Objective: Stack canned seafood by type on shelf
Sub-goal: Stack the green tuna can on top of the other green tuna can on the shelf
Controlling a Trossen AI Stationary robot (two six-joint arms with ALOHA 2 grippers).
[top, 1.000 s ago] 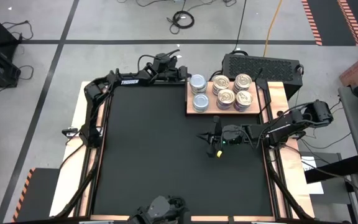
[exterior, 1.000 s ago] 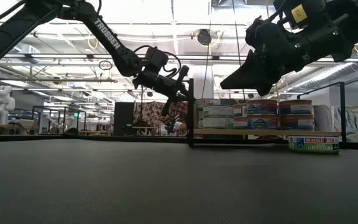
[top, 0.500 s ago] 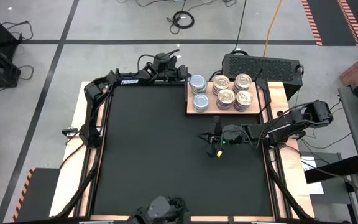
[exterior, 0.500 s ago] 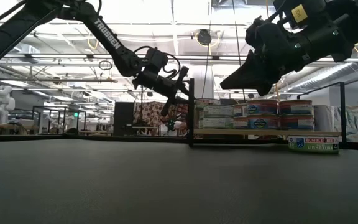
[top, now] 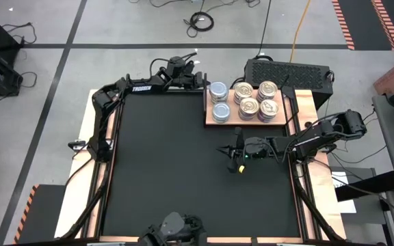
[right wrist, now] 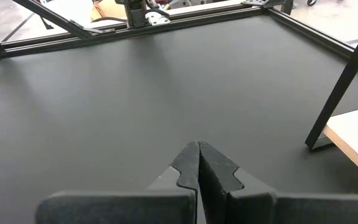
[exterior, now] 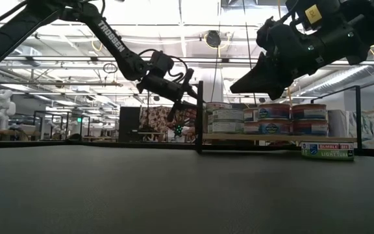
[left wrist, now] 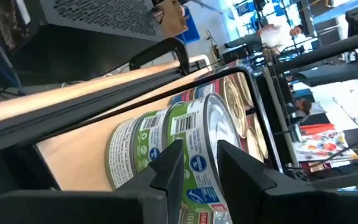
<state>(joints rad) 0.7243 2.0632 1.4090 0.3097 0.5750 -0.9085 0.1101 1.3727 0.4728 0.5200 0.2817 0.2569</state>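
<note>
Entry: canned seafood, one moment of the shelving job.

Step in hand: as I judged it, the letting-go after a placement. My left gripper (top: 198,79) stood at the shelf's (top: 228,121) left end, just beside the silver-topped tins (top: 218,91). Its fingers (left wrist: 169,167) were parted by a narrow gap and held nothing; through that gap the wrist view showed the green-labelled side of the nearest tin (left wrist: 166,134), close ahead but not clamped.

Idle hand: my right gripper (top: 239,152) hung over the black mat (top: 169,171) in front of the shelf, fingers pressed together, empty.

Location of stock: all but one of the tins I could see sat on the light wooden shelf at the table's far right corner. I saw one loose on the mat.

Description of stock: small, round, flat tins.
- Left group: two piles with plain silvery-blue tops, green-and-white labels.
- Right group: four gold pull-tab tops (top: 258,100) packed together, red-and-blue labels (exterior: 291,119); the low view showed them two high.
- One further tin (exterior: 327,151) showed at the right in the low view, low down on the mat.

Next move, in my estimation: draw the left gripper back clear of the silver pile without nudging it.
</note>
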